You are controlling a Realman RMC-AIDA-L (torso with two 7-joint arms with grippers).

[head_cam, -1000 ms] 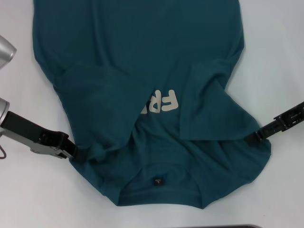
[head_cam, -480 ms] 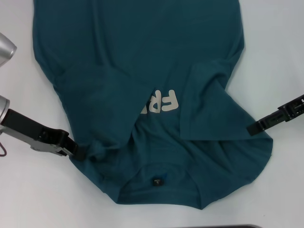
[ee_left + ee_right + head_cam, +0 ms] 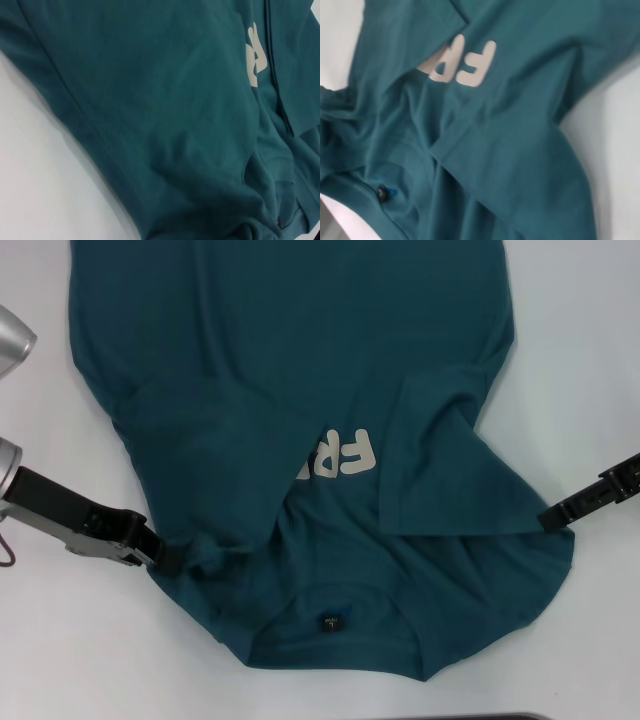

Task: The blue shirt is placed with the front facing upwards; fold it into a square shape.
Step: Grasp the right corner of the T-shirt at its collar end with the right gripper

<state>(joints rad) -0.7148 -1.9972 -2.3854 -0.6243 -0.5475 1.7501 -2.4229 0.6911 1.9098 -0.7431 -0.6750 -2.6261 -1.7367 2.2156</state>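
The blue shirt (image 3: 300, 440) lies spread across the white tabletop (image 3: 590, 360), collar end nearest the robot, with the small black neck label (image 3: 331, 622) facing up just inside the neckline. Both sleeves are folded in over the chest, and between them only part of the cream lettering (image 3: 345, 455) shows. The left gripper (image 3: 168, 558) sits low at the shirt's left shoulder edge, and the cloth bunches into a small pucker right at its tip, so my read is that its fingers are clamped on a pinch of fabric there, though the tips themselves are buried in the folds. The right gripper (image 3: 546, 519) is at the opposite edge, its tip touching or just beside the hem of the folded sleeve; whether its fingers are apart or together, I cannot tell. Here is the risk: one side looks gripped and the other is not. If the left arm lifts or drags while the right has no hold, the shirt will skew, the folded sleeves will slide open, and the square shape goes crooked. A thin pinch on the left could also slip out halfway through a lift, dropping the shoulder in a heap. And the rumpled fabric near the collar, plain in the right wrist view, could get folded under and leave a lumpy, uneven edge.
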